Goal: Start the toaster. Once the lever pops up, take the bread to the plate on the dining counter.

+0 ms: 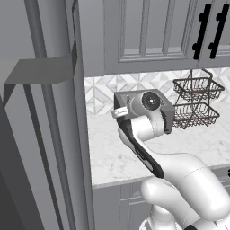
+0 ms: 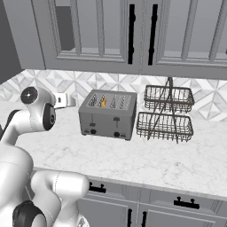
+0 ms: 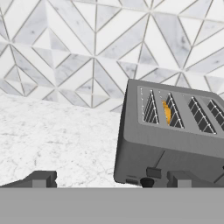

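So far only starting the toaster looks done. Working left to right in the right base view, the arm stands at about nine o'clock on the counter (image 2: 133, 159), its hand turned toward the toaster (image 2: 107, 114), which sits near the middle of the frame against the tiled wall. The gripper (image 3: 109, 180) hovers short of the toaster's front with its jaws spread wide and nothing between them; in the hand view the two dark tips rise at six o'clock, the toaster's near corner just above them. The bread (image 2: 103, 102) shows as a golden sliver down in the second slot from the left, so it is loaded but not yet toasted, by my reading. Low on the front face are small dark tabs, and the left lever (image 2: 116, 120) seems to sit low in its slot, pressed. At three o'clock of the toaster stands a two-tier wire basket rack (image 2: 167, 114), just beside it.

Still ahead: waiting for the pop, lifting the slice, and carrying it off to the plate.
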### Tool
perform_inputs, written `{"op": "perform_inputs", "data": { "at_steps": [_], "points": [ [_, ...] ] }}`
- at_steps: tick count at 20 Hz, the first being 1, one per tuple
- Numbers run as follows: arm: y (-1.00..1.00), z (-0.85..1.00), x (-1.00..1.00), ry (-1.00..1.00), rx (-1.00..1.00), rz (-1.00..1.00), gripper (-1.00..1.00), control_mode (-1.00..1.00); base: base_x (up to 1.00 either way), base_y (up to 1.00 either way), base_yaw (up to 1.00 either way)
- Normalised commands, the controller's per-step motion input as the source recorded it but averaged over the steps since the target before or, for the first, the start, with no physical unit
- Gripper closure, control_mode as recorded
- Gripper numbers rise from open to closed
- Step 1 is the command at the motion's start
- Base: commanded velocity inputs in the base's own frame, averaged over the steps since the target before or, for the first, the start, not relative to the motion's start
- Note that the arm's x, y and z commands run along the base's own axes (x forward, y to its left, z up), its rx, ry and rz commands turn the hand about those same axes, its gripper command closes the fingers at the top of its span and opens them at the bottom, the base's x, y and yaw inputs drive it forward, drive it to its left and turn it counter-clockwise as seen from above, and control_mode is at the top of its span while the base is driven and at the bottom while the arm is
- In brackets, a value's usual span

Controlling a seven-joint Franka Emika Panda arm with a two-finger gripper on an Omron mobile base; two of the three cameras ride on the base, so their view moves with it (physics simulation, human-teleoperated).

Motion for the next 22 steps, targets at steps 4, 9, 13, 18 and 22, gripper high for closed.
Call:
{"op": "perform_inputs", "data": {
  "at_steps": [4, 9, 13, 18, 22],
  "points": [
    [0.00, 0.00, 0.00, 0.00, 0.00, 0.00, -1.00, -1.00, 0.00, 0.00, 0.00],
    [0.00, 0.00, 0.00, 0.00, 0.00, 0.00, -1.00, -1.00, 0.00, 0.00, 0.00],
    [0.00, 0.00, 0.00, 0.00, 0.00, 0.00, -1.00, -1.00, 0.00, 0.00, 0.00],
    [0.00, 0.00, 0.00, 0.00, 0.00, 0.00, -1.00, -1.00, 0.00, 0.00, 0.00],
    [0.00, 0.00, 0.00, 0.00, 0.00, 0.00, -1.00, -1.00, 0.00, 0.00, 0.00]
  ]
}}
